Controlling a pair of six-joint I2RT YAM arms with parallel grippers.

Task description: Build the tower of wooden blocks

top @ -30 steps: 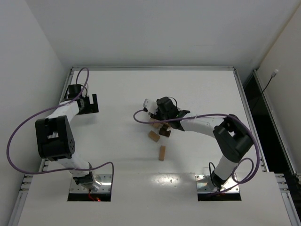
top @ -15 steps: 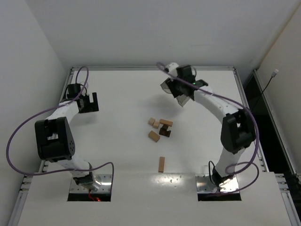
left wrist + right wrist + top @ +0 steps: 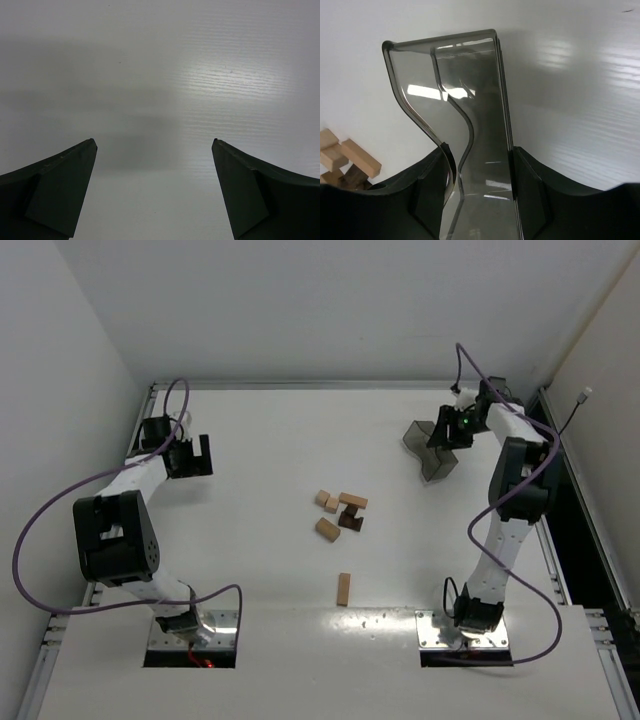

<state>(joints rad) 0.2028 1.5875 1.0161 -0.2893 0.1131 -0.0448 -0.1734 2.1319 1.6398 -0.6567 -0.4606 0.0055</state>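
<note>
Several small wood blocks (image 3: 338, 511) lie loose mid-table, most light tan, one dark brown (image 3: 349, 521); one tan block (image 3: 343, 589) lies apart nearer the front. No tower stands. My right gripper (image 3: 445, 432) is shut on the smoky translucent plastic bin (image 3: 428, 447) at the far right, holding it above the table. In the right wrist view the bin (image 3: 470, 125) sits between my fingers (image 3: 530, 185), and blocks (image 3: 350, 157) show at the lower left. My left gripper (image 3: 190, 460) is open and empty at the far left; its fingers (image 3: 60, 185) frame bare table.
The white table (image 3: 260, 440) has raised rails along its far edge and sides. White walls stand behind and to both sides. Purple cables loop from each arm.
My right gripper has carried the bin from over the blocks at mid-table away to the far right. The blocks now lie uncovered. The left arm has not moved.
</note>
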